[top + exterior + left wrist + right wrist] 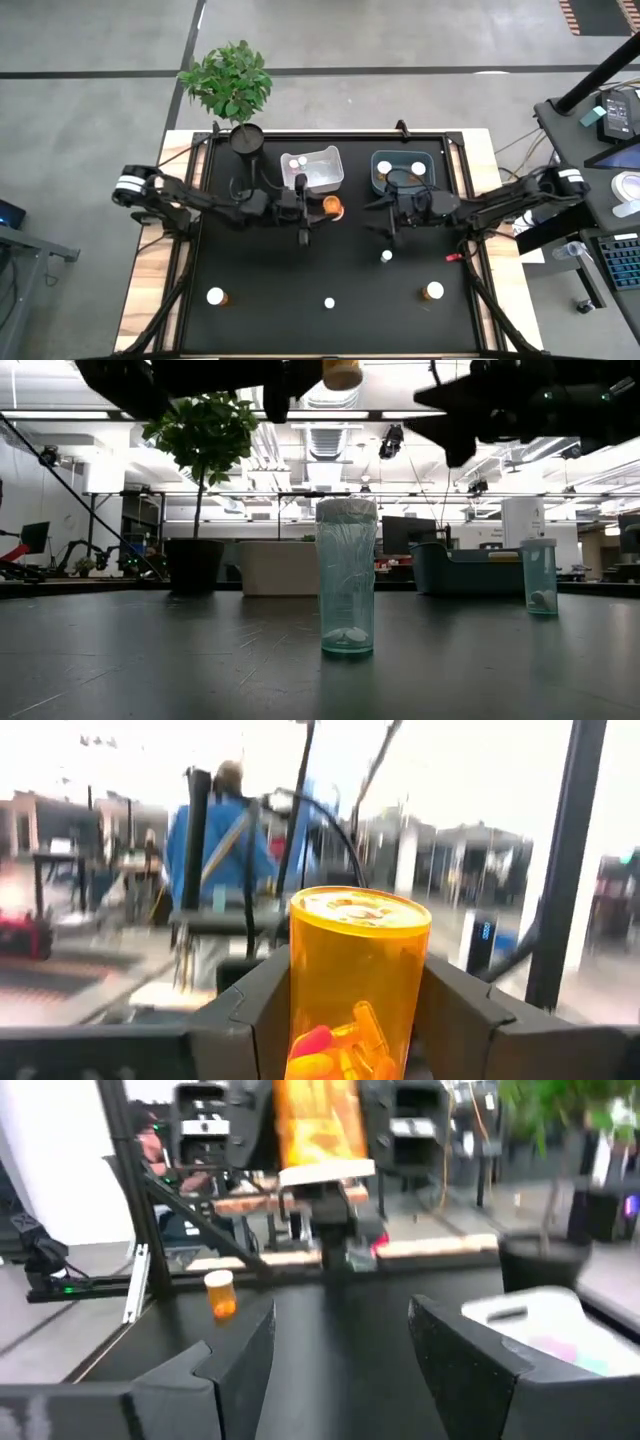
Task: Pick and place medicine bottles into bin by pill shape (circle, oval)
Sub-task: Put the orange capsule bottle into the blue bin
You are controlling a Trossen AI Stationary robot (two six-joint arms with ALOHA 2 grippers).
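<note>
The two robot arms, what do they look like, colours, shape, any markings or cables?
Both arms are dark, slim and jointed. Each has a white band near its outer end: the left arm and the right arm. The left gripper and the right gripper are black. In the wrist views, each gripper's fingers are dark, blocky and angular. Thin dark cables run along the arms.

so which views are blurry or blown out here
Left wrist view: room behind is overexposed and smeared, while the amber bottle held in the left gripper stays sharp. Right wrist view: soft motion blur throughout, open right gripper included. Low view: arms are dark silhouettes against ceiling lights. High view: evenly lit.
</note>
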